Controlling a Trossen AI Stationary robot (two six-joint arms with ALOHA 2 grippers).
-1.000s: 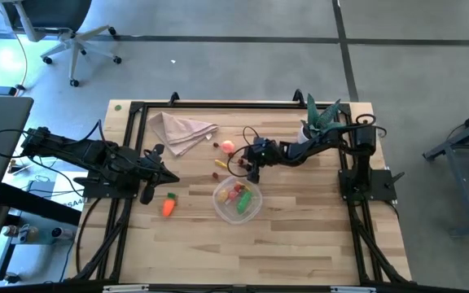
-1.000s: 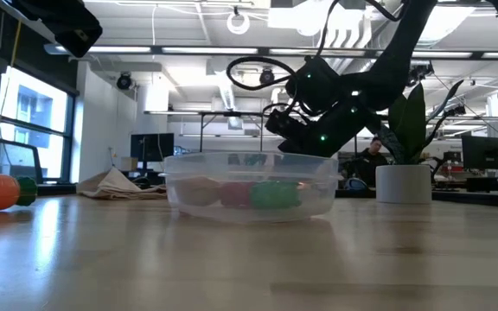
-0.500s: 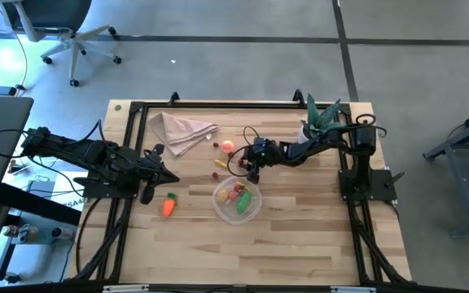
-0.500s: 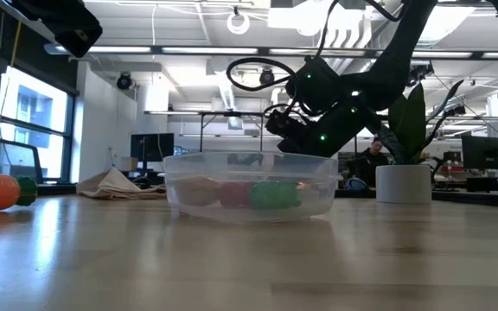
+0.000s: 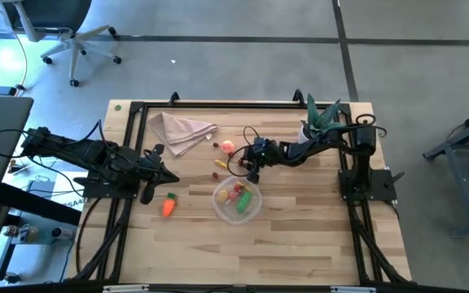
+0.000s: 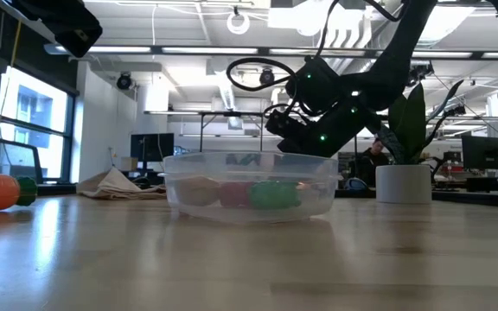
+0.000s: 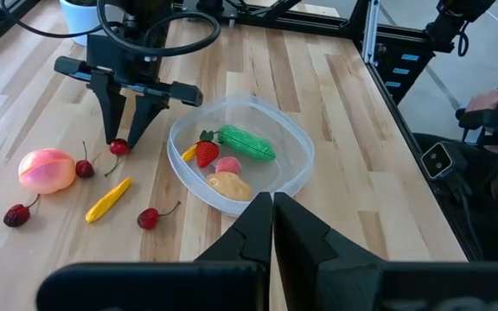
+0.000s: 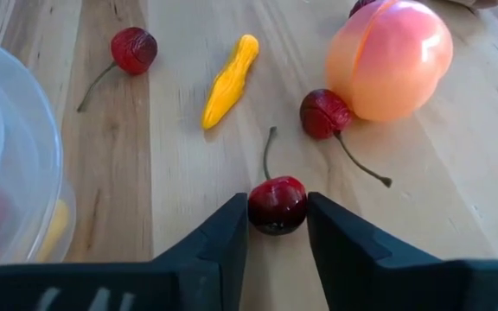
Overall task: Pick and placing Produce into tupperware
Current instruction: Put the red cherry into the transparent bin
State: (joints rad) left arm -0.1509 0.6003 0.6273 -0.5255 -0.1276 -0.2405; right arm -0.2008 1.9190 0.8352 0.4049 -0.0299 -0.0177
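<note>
Cherry [image 8: 277, 204], glossy dark red with a thin stem, sits pinched between the right tool [image 8: 277, 226] fingers on the wood-grain counter [image 8: 162, 216], lower centre of the right wrist view. We see the clear round tupperware [image 7: 240, 155] mid-frame, holding a green pepper [image 7: 247, 143]. Left tool [image 7: 272, 226] is fully closed, empty.

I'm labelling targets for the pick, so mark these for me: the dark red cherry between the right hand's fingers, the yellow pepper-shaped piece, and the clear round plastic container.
Dark red cherry [image 8: 277, 204], right wrist view, round body.
Yellow pepper-shaped piece [image 8: 230, 81], right wrist view, mid-length.
Clear round plastic container [image 7: 298, 145], left wrist view, rim.
</note>
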